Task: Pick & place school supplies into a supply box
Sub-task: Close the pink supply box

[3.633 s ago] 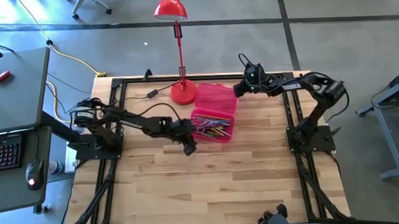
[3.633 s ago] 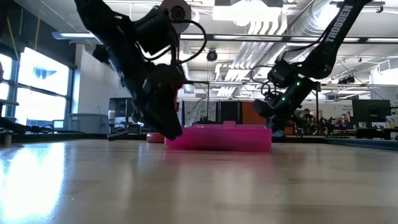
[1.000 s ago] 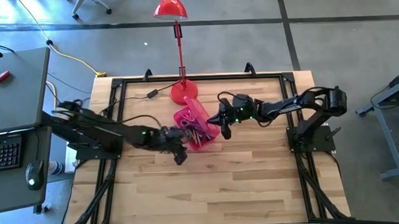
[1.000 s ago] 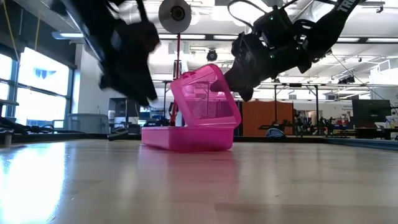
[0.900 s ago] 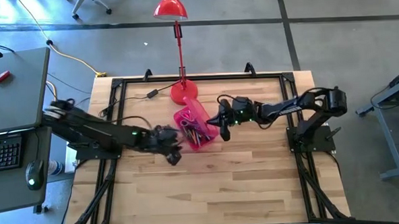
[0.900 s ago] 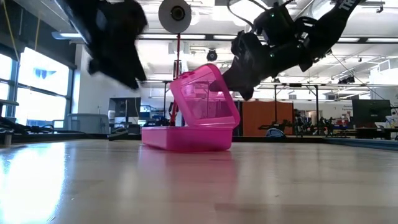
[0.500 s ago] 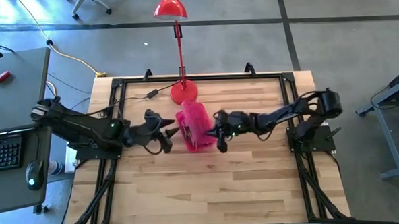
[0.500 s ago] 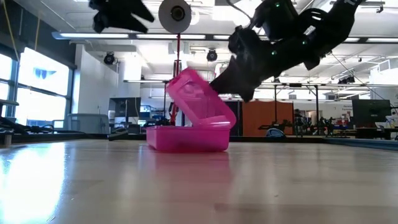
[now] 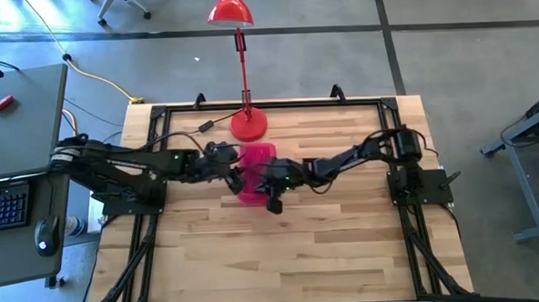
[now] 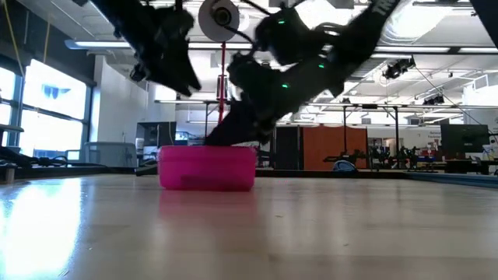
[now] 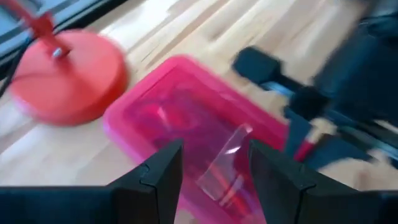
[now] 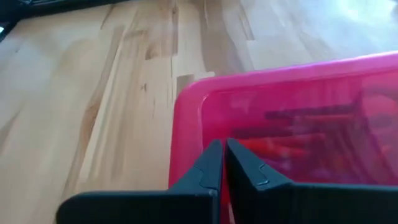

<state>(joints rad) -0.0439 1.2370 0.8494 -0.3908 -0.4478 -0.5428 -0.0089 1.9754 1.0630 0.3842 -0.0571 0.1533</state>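
Observation:
The pink supply box lies shut on the table, just near of the red lamp's base. Through its translucent lid the school supplies show only as dim red and dark strokes. My right gripper reaches in from the table's right and is shut, its tips down on the lid; in the low view the right gripper meets the box's top. My left gripper is open and hovers above the box, clear of it, as the low view shows for the left gripper. My right gripper has its shut fingertips on the top of the lid, near one end of the box. It comes slanting down from the table's right. The box sits flat on the table with the lid down.
The red desk lamp's round base stands on the table just beyond the box, its stem running toward the far edge. A black cable lies at the far left. Bare wood stretches on the near side.
The lid stood half open and has swung down shut. My right gripper moved toward the table's left and down with it. My left gripper drew back to the left and up from the box's near side, then came over the box. The box turned and slid a little leftward.

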